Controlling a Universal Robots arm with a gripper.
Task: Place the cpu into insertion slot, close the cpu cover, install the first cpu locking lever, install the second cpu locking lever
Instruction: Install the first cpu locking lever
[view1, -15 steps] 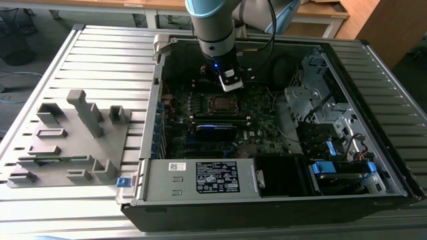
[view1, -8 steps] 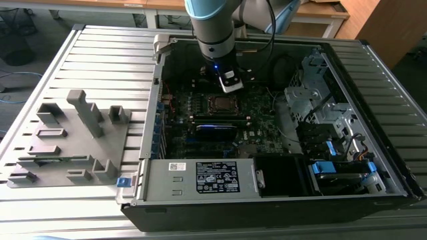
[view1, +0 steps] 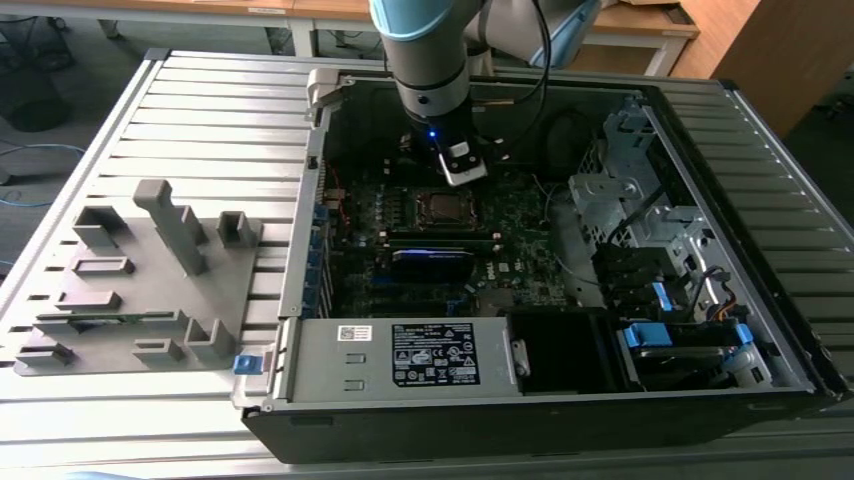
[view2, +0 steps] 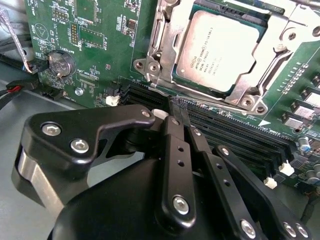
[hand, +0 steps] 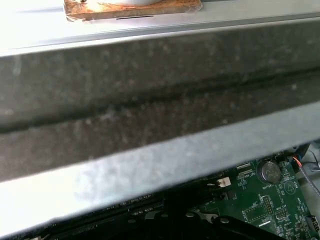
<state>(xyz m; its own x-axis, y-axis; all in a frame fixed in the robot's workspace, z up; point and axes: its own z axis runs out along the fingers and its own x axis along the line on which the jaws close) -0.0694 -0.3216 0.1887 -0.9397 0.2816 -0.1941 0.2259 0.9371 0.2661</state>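
The chip (view2: 222, 50) lies flat in its slot (view2: 215, 5) on the green motherboard (view2: 90, 30), and the silvery cover (view2: 162, 47) lies down around its edges. The pincer (view2: 179, 112) is closed with nothing between its fingers. It hangs just beside the slot, with its tips over the long black memory slots (view2: 235, 132). In the exterior view the arm reaches down into the open computer case (view1: 534, 400), which rests on a slatted metal table (view1: 200, 110).
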